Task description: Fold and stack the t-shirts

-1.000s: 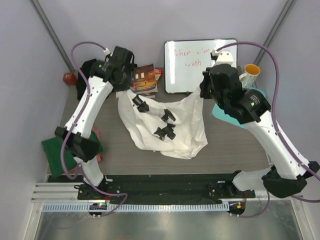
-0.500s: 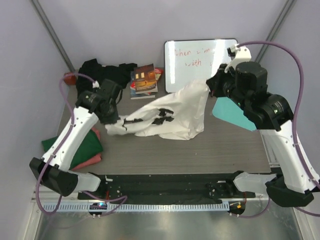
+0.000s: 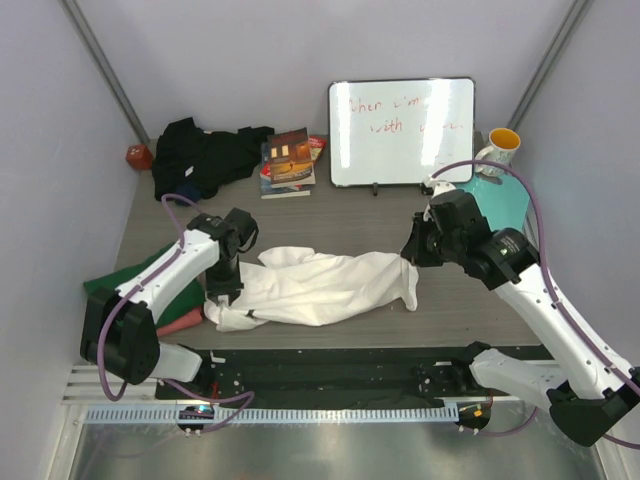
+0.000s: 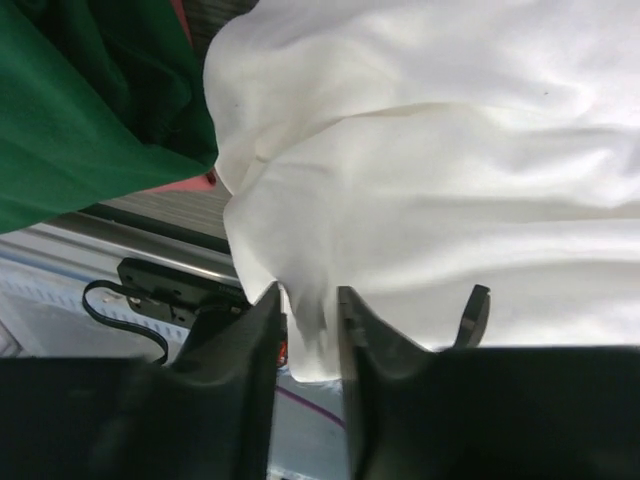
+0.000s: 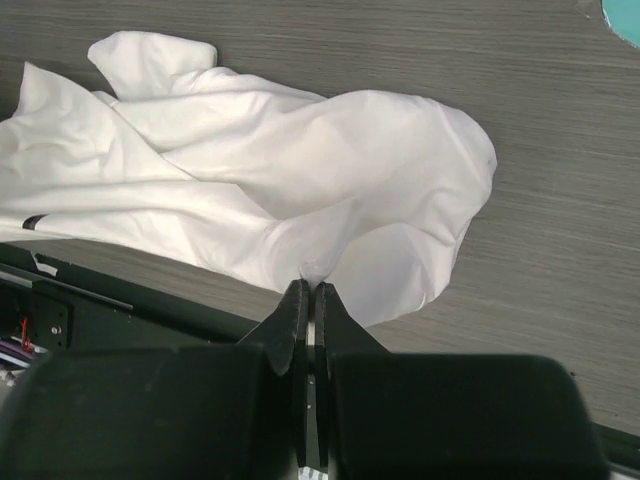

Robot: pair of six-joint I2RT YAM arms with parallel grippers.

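The white t-shirt [image 3: 320,288] lies in a crumpled band across the table's middle, with its printed marks mostly hidden. My left gripper [image 3: 222,292] is opening at its left end, and cloth sits between the jaws in the left wrist view [image 4: 310,320]. My right gripper [image 3: 412,256] is shut on its right end and pinches a fold in the right wrist view [image 5: 312,285]. The black t-shirt [image 3: 200,155] lies bunched at the back left. The dark green t-shirt [image 3: 150,290] lies over the salmon pink t-shirt [image 3: 182,322] at the left edge. Both also show in the left wrist view: green [image 4: 90,120], pink [image 4: 190,185].
A stack of books [image 3: 290,160] and a whiteboard [image 3: 400,130] stand at the back. A mug [image 3: 500,148] and a teal mat [image 3: 508,200] are at the back right. A small red object [image 3: 138,156] sits at the far left. A black rail [image 3: 330,365] runs along the near edge.
Both grippers have come down and toward the near edge with the white t-shirt. It went from hanging spread between them to lying on the table, and most of its black marks no longer show.
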